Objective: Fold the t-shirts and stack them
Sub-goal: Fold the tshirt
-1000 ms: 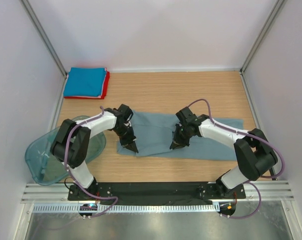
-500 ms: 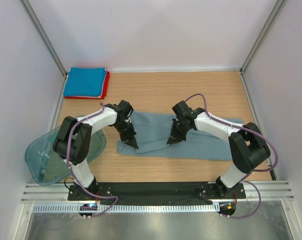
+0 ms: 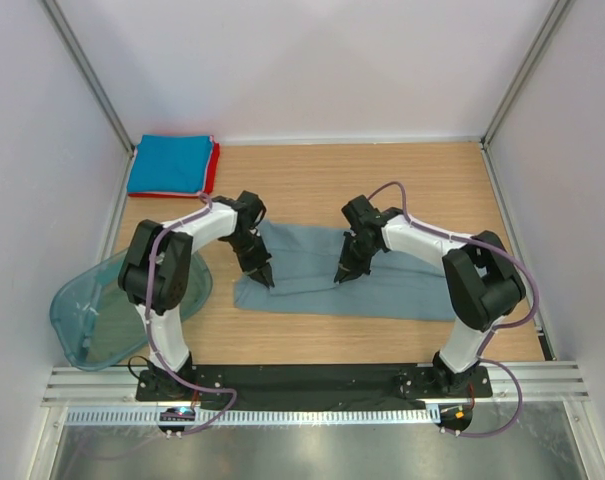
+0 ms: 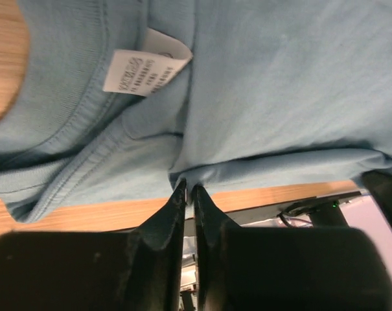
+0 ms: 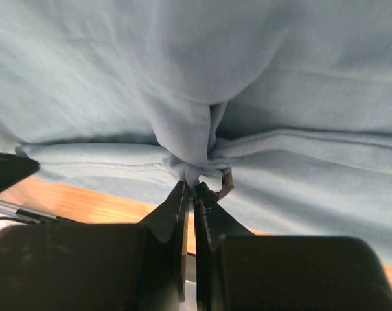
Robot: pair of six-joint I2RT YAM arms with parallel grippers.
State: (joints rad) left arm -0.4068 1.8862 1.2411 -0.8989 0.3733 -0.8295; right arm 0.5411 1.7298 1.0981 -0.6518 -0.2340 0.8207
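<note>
Bare tabletop (image 3: 382, 170) lies open ahead of me; folded tees (image 3: 172, 165) fill the far-left corner, a tub (image 3: 87, 320) sits near-left.

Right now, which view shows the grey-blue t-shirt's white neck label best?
Left wrist: the neck label lies close up, its print lines visible. The top view shows the grey-blue t-shirt whole, label too small to find. The right wrist shows only bunched cloth.

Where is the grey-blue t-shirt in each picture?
Top external: the grey-blue t-shirt lies across the middle of the wooden table.
Left wrist: it fills the top, white label upper left.
Right wrist: it fills the top, bunched at the fingers.
Shared landmark: wooden table beside its edge.
</note>
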